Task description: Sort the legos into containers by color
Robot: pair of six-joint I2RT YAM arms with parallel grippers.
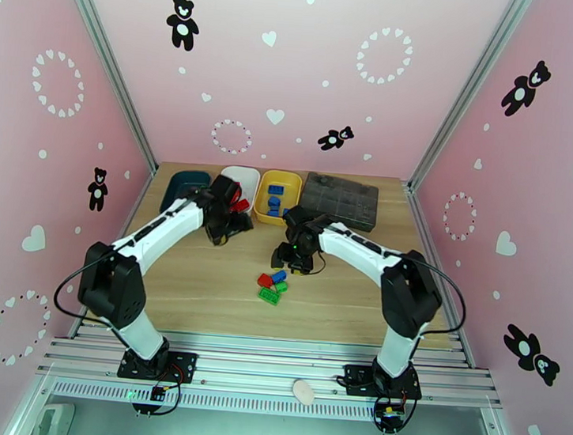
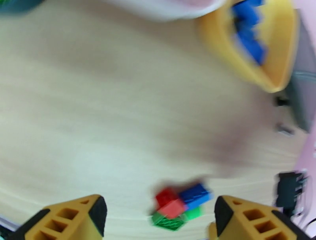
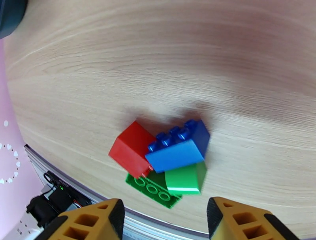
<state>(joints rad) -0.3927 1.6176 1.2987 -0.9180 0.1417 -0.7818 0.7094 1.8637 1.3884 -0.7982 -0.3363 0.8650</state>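
The right gripper (image 3: 165, 216) has its jaws wide apart and empty above a small heap of bricks (image 3: 173, 154), red, blue and green, lying mid-table (image 1: 202, 287) toward the near edge. The left gripper (image 2: 160, 212) gapes empty too. More blue bricks (image 1: 274, 205) lie in the yellow tray (image 1: 288, 184) by the far edge.

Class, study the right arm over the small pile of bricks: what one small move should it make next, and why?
Probably lower the open right hand onto the blue brick and close. It lies on top of the red brick and green bricks, free to lift, and the yellow tray already holds blue bricks.
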